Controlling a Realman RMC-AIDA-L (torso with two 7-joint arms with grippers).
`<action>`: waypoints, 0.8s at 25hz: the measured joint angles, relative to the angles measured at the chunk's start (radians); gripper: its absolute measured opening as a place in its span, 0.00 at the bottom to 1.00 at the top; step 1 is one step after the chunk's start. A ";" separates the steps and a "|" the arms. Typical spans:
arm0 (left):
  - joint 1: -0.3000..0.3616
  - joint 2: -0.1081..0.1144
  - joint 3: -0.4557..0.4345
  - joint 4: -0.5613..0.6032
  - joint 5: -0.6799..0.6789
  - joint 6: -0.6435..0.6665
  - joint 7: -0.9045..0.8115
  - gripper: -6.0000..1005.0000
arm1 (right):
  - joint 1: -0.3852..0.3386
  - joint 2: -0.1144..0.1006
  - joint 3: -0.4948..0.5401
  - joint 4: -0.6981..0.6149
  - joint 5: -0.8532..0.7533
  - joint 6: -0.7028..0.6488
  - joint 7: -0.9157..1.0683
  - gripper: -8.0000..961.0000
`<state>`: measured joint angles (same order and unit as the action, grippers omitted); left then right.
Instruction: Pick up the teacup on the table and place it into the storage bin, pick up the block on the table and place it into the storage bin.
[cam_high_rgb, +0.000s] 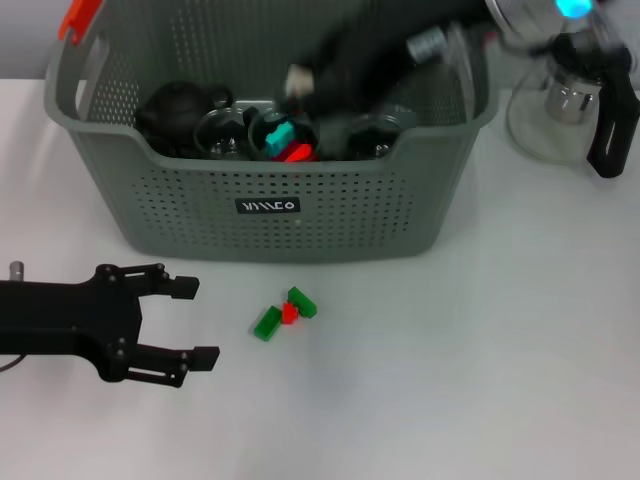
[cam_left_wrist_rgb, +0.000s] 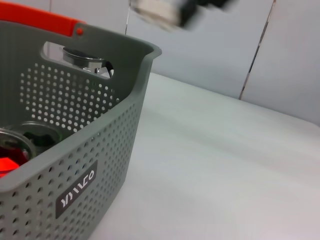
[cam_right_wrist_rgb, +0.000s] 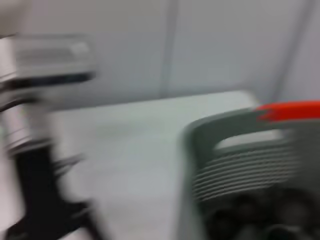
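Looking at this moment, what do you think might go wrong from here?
The right hand is blurred over the storage bin, which already holds glassware, so it might knock pieces. The blocks lie in a tight cluster near the bin's wall, so the open left hand may scatter them.

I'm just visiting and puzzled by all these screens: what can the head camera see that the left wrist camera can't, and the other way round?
Only the head view shows the left pincer open above the table, the green and red blocks before the storage bin, the glass pot beside it, and the blurred right arm over the bin. Of the two, only the left wrist view shows more than a strip of the panelled wall behind. Both show the bin, its label and an orange handle end.
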<state>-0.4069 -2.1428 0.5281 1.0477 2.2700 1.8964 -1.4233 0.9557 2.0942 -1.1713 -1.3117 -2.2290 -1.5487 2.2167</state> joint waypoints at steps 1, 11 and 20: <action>0.000 0.000 0.001 0.000 0.000 0.000 0.000 0.91 | 0.012 0.000 -0.004 0.019 -0.030 0.049 0.023 0.47; -0.003 0.000 0.000 0.000 -0.001 -0.001 0.000 0.91 | 0.179 0.002 -0.022 0.385 -0.236 0.356 0.078 0.47; -0.017 0.002 0.004 -0.008 -0.016 -0.004 0.000 0.91 | 0.183 0.006 -0.100 0.488 -0.228 0.499 0.072 0.49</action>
<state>-0.4239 -2.1413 0.5321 1.0393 2.2536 1.8927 -1.4235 1.1383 2.0998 -1.2711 -0.8235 -2.4574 -1.0493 2.2884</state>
